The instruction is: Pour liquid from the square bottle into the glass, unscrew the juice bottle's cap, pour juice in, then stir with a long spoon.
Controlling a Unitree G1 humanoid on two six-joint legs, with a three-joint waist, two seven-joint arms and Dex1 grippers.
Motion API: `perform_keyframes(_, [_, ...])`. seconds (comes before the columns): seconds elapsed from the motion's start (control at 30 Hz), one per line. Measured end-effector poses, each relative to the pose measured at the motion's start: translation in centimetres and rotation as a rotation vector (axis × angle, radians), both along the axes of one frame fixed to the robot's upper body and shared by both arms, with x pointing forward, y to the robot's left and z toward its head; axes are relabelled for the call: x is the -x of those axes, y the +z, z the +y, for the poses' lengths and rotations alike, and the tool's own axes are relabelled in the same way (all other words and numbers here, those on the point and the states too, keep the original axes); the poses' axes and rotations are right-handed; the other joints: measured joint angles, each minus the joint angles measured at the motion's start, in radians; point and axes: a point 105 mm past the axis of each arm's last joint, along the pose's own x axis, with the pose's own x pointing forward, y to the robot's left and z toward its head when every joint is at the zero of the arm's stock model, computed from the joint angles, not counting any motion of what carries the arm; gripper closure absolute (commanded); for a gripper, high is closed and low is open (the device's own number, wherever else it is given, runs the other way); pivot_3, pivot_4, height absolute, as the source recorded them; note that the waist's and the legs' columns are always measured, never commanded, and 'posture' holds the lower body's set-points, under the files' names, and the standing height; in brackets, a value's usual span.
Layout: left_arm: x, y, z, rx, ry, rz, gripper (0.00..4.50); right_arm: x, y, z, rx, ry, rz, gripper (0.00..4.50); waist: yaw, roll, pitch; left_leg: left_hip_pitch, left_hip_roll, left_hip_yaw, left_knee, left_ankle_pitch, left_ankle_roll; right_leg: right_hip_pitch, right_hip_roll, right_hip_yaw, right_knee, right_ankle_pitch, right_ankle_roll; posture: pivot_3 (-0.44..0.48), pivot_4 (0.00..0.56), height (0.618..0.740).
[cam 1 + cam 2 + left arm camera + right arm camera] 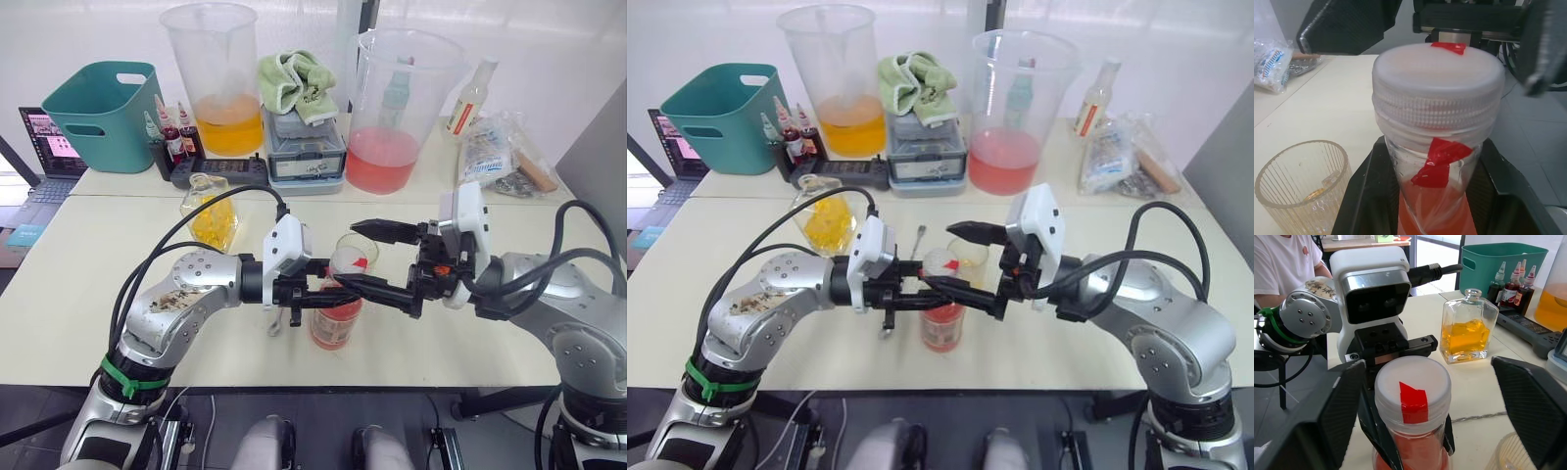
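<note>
The juice bottle (336,321) stands upright on the table near its front edge, with my left gripper (336,286) shut on its neck just below the white cap (1439,81). My right gripper (378,259) is open, one finger on each side of the cap and neither touching it. Right behind the bottle is the glass (361,249), holding a little yellow liquid. Farther back on the left sits the square bottle (211,213), partly filled with yellow liquid. Lying flat under my left arm is the long spoon (918,236), mostly hidden.
Along the back stand a teal basket (98,113), small dropper bottles (176,132), a pitcher of orange liquid (217,83), a green cloth (294,83) on a grey box, a pitcher of pink liquid (397,108), a slim bottle (470,98) and plastic bags (495,152). A person in white (1283,264) sits beyond.
</note>
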Motion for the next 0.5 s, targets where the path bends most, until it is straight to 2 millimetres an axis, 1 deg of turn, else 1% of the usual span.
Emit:
perform_keyframes(0.03, [-0.01,0.0,0.0,0.0,0.0,-0.001,3.19,0.07,-0.13,0.1,0.008,0.006,0.003,1.94,0.0,0.0,0.0,0.0,0.0,0.0,0.0,0.0,0.0,0.0,0.0,0.0,0.0,0.0,0.0,0.0,0.15,0.739])
perform_keyframes(0.13, [-0.06,-0.04,0.03,0.004,0.003,-0.001,3.19,0.28,-0.23,0.27,0.018,0.019,0.0,2.82,0.0,0.0,0.0,0.0,0.0,0.0,0.0,0.0,0.0,0.0,0.0,0.0,0.0,0.0,0.0,0.0,0.15,0.739])
perform_keyframes(0.27, [-0.03,-0.14,0.11,0.01,0.005,-0.003,3.19,0.28,-0.29,0.34,0.019,0.026,-0.001,2.83,0.0,0.0,0.0,0.0,0.0,0.0,0.0,0.0,0.0,0.0,0.0,0.0,0.0,0.0,0.0,0.0,0.15,0.739])
perform_keyframes(0.37, [0.0,-0.26,0.17,0.011,0.006,0.0,3.19,0.29,-0.35,0.4,0.034,0.065,-0.016,2.83,-0.001,0.0,0.0,0.0,0.0,0.0,0.0,0.0,0.001,0.001,0.0,0.0,-0.001,0.0,0.0,0.0,0.15,0.739])
perform_keyframes(0.47, [0.23,-0.31,-0.01,0.007,-0.005,-0.005,3.19,0.06,-0.34,0.06,0.084,0.169,-0.032,2.83,-0.001,0.0,0.0,0.0,0.0,0.0,0.001,-0.001,0.002,0.001,0.001,0.0,-0.001,0.0,0.0,0.0,0.15,0.739])
perform_keyframes(0.5, [0.38,-0.29,-0.3,0.006,-0.014,-0.008,3.19,-0.24,-0.13,-0.38,0.117,0.251,-0.029,2.83,-0.001,0.0,0.0,0.001,0.0,0.0,0.002,-0.004,0.007,0.002,0.001,0.0,-0.001,0.0,0.0,0.0,0.15,0.739])
